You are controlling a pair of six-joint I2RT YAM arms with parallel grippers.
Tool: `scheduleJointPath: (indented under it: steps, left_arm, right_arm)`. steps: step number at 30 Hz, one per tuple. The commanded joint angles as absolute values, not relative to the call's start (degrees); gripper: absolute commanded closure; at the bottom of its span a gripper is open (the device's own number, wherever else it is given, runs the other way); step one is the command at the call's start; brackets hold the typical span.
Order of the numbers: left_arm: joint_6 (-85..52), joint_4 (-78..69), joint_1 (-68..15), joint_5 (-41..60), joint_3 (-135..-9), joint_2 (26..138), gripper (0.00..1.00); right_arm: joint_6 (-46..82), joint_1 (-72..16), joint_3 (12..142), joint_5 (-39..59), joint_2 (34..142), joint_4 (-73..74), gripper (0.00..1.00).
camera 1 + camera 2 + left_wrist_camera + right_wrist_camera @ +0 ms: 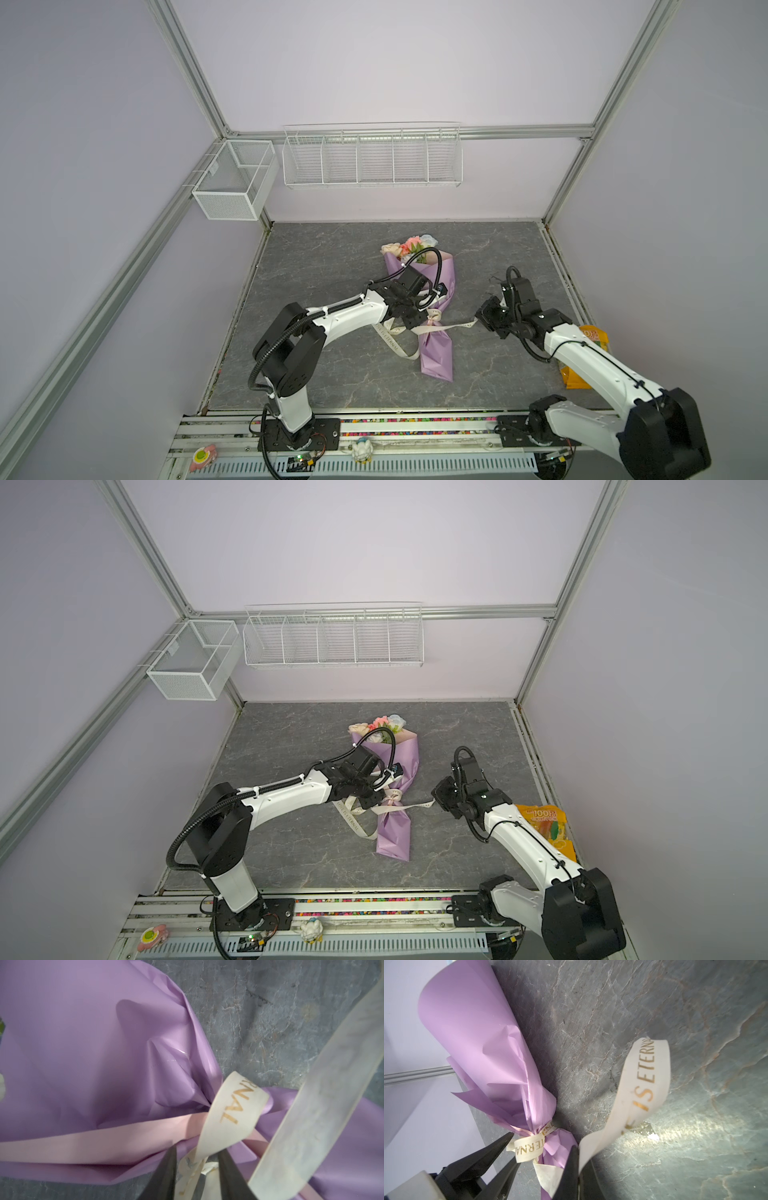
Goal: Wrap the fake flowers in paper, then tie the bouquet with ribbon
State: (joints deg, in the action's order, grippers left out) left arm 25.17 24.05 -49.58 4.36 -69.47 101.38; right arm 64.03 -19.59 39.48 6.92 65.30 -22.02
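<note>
Bouquet of fake flowers (pixel 437 353): flat at centre of table (pixel 324 374), blooms at far end.
Left gripper (pixel 419 322): jaws narrow, astride ribbon (pixel 390 340) at bouquet waist; grip unconfirmed.
Right gripper (pixel 478 322): clamped on ribbon end.
Risk: wrap slackening or bouquet dragging sideways under uneven pull.

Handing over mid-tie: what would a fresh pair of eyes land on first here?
The lilac-wrapped bouquet lies centrally on the table, a cream ribbon cinched round its neck. The right end effector is shut on the ribbon's tail; the left end effector straddles it at the neck. An orange snack bag sits beneath the right arm.
</note>
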Motion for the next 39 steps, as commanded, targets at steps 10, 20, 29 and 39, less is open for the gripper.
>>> scheduleJointPath:
  steps: [10, 20, 29, 39]
  left_arm:
    - [25.55, 25.95, -49.90, 6.70, -70.80, 100.59, 1.00]
    - [25.73, 24.47, -49.89, 9.14, -69.76, 99.41, 1.00]
    - [25.07, 27.03, -49.92, 13.31, -69.58, 97.01, 1.00]
    - [20.87, 32.24, -50.32, 21.34, -68.47, 95.45, 1.00]
  right_arm:
    - [63.90, -19.02, 41.10, 6.74, 66.67, -22.06, 0.94]
    - [63.66, -18.71, 42.36, 7.40, 67.82, -21.71, 0.94]
    - [63.41, -17.95, 43.57, 9.03, 70.40, -19.88, 0.94]
    - [58.19, -16.69, 47.49, 12.32, 76.90, -16.24, 0.94]
